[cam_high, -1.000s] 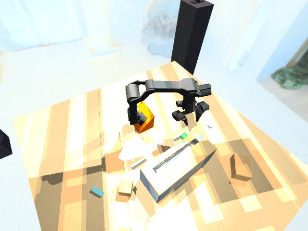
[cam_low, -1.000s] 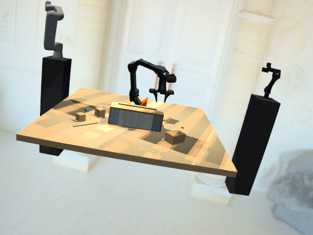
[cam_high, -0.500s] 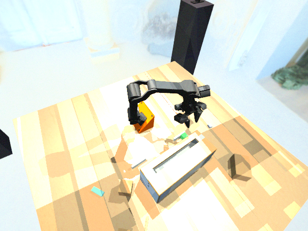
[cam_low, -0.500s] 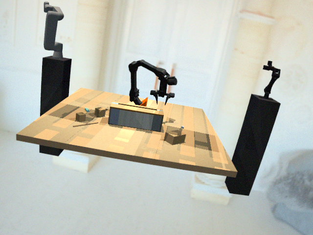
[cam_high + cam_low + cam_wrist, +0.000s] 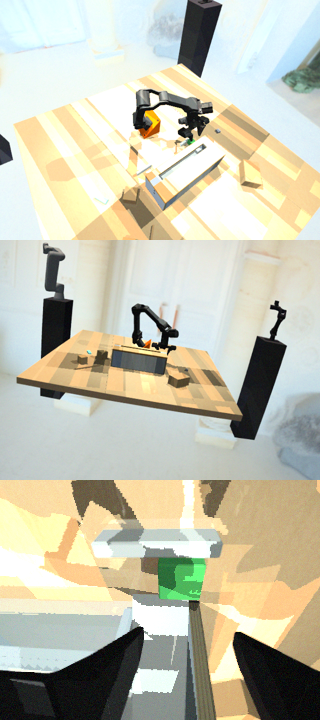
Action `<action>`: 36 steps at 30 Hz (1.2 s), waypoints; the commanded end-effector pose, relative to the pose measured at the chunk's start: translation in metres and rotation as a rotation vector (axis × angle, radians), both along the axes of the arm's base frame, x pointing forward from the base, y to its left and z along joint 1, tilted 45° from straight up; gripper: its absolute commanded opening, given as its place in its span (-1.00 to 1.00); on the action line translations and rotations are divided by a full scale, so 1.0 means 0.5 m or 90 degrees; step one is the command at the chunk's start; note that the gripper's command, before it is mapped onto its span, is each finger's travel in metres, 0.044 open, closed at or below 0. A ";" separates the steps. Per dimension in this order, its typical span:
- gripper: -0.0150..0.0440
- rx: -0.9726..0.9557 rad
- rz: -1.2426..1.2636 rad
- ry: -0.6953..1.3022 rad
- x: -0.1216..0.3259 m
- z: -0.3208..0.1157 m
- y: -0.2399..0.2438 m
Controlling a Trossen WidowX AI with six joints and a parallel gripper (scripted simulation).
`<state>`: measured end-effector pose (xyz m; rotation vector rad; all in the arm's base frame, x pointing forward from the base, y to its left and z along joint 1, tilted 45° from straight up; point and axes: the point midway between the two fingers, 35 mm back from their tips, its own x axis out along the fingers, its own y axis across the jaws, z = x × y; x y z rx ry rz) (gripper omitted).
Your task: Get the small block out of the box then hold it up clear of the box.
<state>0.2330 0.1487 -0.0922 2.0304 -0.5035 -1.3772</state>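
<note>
Claw (image 5: 195,137) (image 5: 164,351) (image 5: 187,635): released, fingers apart
Green block (image 5: 190,141) (image 5: 181,579): on tabletop (image 5: 103,152) (image 5: 129,387) (image 5: 280,510), outside box (image 5: 189,175) (image 5: 138,362) (image 5: 202,665); wrist view, 12 o'clock from claw
Pale bar (image 5: 183,142) (image 5: 157,542): just beside block

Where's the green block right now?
In the wrist view, the green block is on the table outside the box, between its end and a pale bar.

One long box (image 5: 192,169) (image 5: 139,362) (image 5: 202,670), one green block (image 5: 190,141) (image 5: 181,579), three brown blocks (image 5: 250,175) (image 5: 130,195) (image 5: 82,359) (image 5: 102,354) (image 5: 178,380)
</note>
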 end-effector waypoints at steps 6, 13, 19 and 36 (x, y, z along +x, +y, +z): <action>0.47 -0.010 0.003 0.004 -0.002 -0.023 -0.029; 0.47 -0.010 0.003 0.004 0.000 -0.039 -0.045; 0.47 -0.010 0.003 0.004 0.000 -0.052 -0.059; 0.21 -0.011 0.003 0.004 -0.001 -0.076 -0.090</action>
